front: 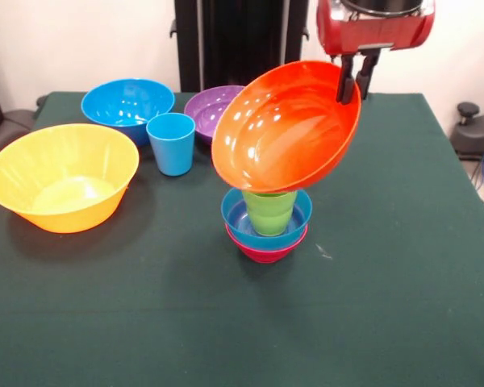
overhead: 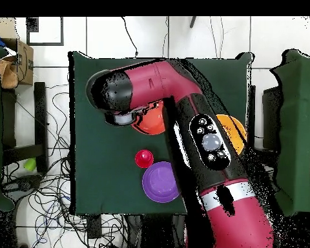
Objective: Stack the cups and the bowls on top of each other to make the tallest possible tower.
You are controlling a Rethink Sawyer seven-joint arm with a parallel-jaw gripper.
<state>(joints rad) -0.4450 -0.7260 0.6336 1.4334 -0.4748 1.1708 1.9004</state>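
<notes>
My gripper (front: 352, 93) is shut on the rim of the red-orange bowl (front: 286, 129) and holds it tilted in the air. Right below it stands the pile: a small magenta bowl (front: 266, 251), a small blue bowl (front: 294, 222) in it, and a lime green cup (front: 269, 214) upright inside. The bowl's low edge hangs just over the green cup; I cannot tell if they touch. The red-orange bowl also shows in the overhead view (overhead: 152, 121), half under the arm (overhead: 183, 103). The red cup (overhead: 143, 158) shows only in the overhead view.
The very large yellow-orange bowl (front: 63, 177) stands alone at the left, partly hidden under the arm in the overhead view (overhead: 237, 129). A large blue bowl (front: 127, 105), a light blue cup (front: 171, 143) and a purple bowl (front: 210, 109) (overhead: 161, 182) stand at the back.
</notes>
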